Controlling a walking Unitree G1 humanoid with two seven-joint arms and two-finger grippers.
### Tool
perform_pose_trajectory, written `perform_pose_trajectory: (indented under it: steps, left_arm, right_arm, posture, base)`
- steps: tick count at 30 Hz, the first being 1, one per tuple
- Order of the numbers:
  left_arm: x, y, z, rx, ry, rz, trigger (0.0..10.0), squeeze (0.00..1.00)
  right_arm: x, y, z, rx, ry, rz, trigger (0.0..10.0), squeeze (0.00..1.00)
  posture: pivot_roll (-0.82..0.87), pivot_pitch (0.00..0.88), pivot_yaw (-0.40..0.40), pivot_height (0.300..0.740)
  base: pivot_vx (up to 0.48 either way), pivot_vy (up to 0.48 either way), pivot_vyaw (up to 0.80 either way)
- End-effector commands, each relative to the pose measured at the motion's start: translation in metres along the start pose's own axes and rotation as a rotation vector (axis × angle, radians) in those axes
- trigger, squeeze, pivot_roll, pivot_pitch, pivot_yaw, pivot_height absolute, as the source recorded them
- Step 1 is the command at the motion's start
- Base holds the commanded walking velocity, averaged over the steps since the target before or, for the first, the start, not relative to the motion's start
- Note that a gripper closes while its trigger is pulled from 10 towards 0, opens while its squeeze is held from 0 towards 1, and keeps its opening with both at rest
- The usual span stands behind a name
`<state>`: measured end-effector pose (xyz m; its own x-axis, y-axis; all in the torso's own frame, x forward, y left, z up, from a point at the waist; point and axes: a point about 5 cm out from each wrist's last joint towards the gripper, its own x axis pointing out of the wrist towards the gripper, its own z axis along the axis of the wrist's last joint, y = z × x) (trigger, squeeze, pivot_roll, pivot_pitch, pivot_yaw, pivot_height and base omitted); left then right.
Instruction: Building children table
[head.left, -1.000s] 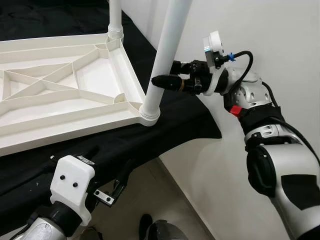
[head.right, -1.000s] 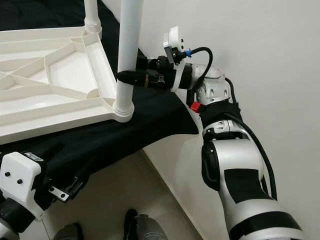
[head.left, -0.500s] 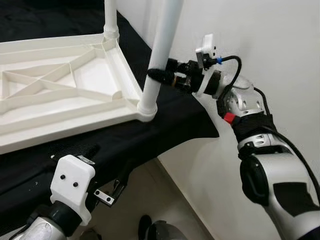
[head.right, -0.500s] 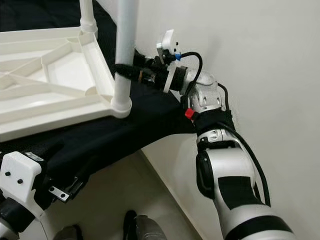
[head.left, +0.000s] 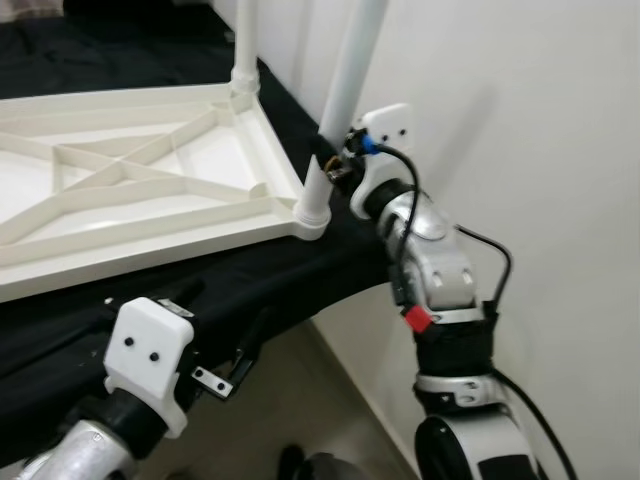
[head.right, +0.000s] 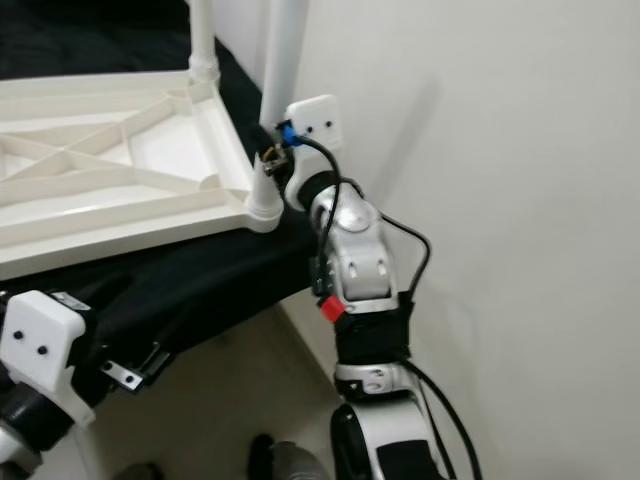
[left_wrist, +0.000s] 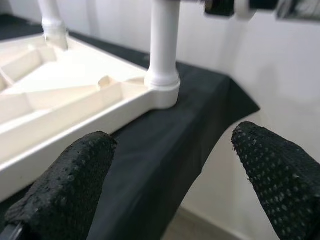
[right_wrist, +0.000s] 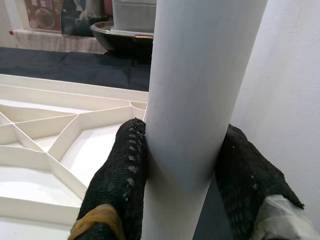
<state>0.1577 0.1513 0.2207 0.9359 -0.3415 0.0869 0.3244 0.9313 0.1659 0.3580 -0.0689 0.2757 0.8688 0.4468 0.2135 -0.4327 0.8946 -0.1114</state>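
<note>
The white tabletop (head.left: 150, 190) lies upside down on a black cloth (head.left: 330, 260). The right gripper (right_wrist: 175, 165) clamps the leg (head.left: 345, 90) standing in its corner socket (head.left: 312, 222). The left gripper (left_wrist: 165, 180) hangs wide below.

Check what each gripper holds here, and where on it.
The right gripper is shut on the near table leg, low on its shaft above the corner socket of the upturned tabletop. The left gripper holds nothing, its jaws open.

Both white legs (head.left: 352, 75) and the tabletop (head.left: 120, 215) are cut off by picture edges.
</note>
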Motion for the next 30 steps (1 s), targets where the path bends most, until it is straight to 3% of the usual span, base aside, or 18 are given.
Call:
perform_pose_trajectory:
  steps: [1, 4, 5, 6, 7, 8, 9, 12, 17, 22, 23, 24, 26, 27, 30]
  left_arm:
    - [-0.002, -0.001, -0.002, 0.006, 0.024, -0.012, 10.0, 0.0]
    - [-0.002, -0.002, -0.002, -0.007, 0.021, -0.019, 10.0, 0.0]
    - [-0.002, -0.003, -0.003, -0.01, 0.026, -0.026, 10.0, 0.0]
    - [-0.002, -0.005, -0.004, -0.013, 0.032, -0.032, 10.0, 0.0]
    - [-0.003, -0.006, -0.005, -0.02, 0.036, -0.037, 10.0, 0.0]
    - [-0.003, -0.006, -0.005, -0.02, 0.036, -0.037, 10.0, 0.0]
    - [-0.004, -0.009, -0.008, -0.033, 0.054, -0.046, 10.0, 0.0]
    - [-0.005, -0.012, -0.011, -0.045, 0.07, -0.055, 10.0, 0.0]
    - [-0.005, -0.018, -0.013, -0.055, 0.079, -0.068, 10.0, 0.0]
    - [-0.006, -0.017, -0.013, -0.056, 0.079, -0.057, 10.0, 0.0]
    - [-0.007, -0.016, -0.014, -0.056, 0.079, -0.053, 10.0, 0.0]
    - [-0.008, -0.016, -0.014, -0.053, 0.081, -0.049, 10.0, 0.0]
    - [-0.008, -0.015, -0.014, -0.05, 0.081, -0.046, 10.0, 0.0]
    - [-0.008, -0.015, -0.014, -0.047, 0.081, -0.044, 10.0, 0.0]
    - [-0.008, -0.015, -0.014, -0.044, 0.079, -0.042, 10.0, 0.0]
  right_arm:
    - [0.002, 0.018, -0.02, 0.049, 0.144, 0.113, 10.0, 0.0]
    - [0.0, 0.031, -0.002, 0.117, 0.101, 0.206, 10.0, 0.0]
    - [-0.002, 0.035, 0.006, 0.137, 0.069, 0.307, 10.0, 0.0]
    - [-0.006, 0.043, 0.014, 0.12, 0.029, 0.482, 10.0, 0.07]
    - [-0.011, 0.044, 0.019, 0.043, -0.009, 0.62, 10.0, 0.78]
    - [-0.011, 0.044, 0.019, 0.043, -0.009, 0.62, 10.0, 0.78]
    - [-0.026, 0.04, 0.03, -0.009, -0.074, 0.84, 10.0, 1.0]
    - [-0.029, 0.029, 0.035, -0.046, -0.096, 0.93, 10.0, 1.0]
    - [-0.011, 0.001, 0.03, -0.028, -0.069, 0.993, 10.0, 1.0]
    - [-0.006, -0.005, 0.031, -0.028, -0.06, 1.014, 10.0, 1.0]
    - [-0.003, -0.006, 0.033, -0.036, -0.063, 1.012, 10.0, 0.84]
    - [0.003, -0.007, 0.038, -0.033, -0.077, 1.01, 10.0, 0.0]
    - [0.007, -0.007, 0.042, -0.032, -0.088, 1.01, 10.0, 0.0]
    - [0.01, -0.007, 0.047, -0.024, -0.105, 1.032, 0.0, 0.0]
    - [0.013, -0.01, 0.05, -0.028, -0.108, 1.053, 0.0, 0.0]
  posture:
    - [0.14, 0.221, -0.21, 0.74]
    - [0.13, 0.226, -0.204, 0.74]
    - [0.13, 0.239, -0.203, 0.74]
    - [0.12, 0.243, -0.204, 0.74]
    - [0.13, 0.251, -0.205, 0.74]
    - [0.13, 0.251, -0.205, 0.74]
    - [0.12, 0.256, -0.205, 0.74]
    - [0.13, 0.255, -0.204, 0.74]
    - [0.15, 0.276, -0.216, 0.74]
    - [0.15, 0.273, -0.219, 0.74]
    - [0.16, 0.274, -0.22, 0.74]
    - [0.16, 0.28, -0.222, 0.74]
    - [0.16, 0.28, -0.222, 0.74]
    - [0.16, 0.28, -0.222, 0.74]
    - [0.16, 0.282, -0.225, 0.74]
  base:
    - [0.0, 0.0, 0.0]
    - [0.0, 0.0, 0.0]
    - [0.0, 0.0, 0.0]
    - [0.0, 0.0, 0.0]
    - [0.0, 0.0, 0.0]
    - [0.0, 0.0, 0.0]
    - [0.0, 0.0, 0.0]
    - [0.0, 0.0, 0.0]
    - [0.0, 0.0, 0.0]
    - [0.0, 0.0, 0.0]
    - [0.0, 0.0, 0.0]
    - [0.0, 0.0, 0.0]
    - [0.0, 0.0, 0.0]
    - [0.0, 0.0, 0.0]
    - [0.0, 0.0, 0.0]
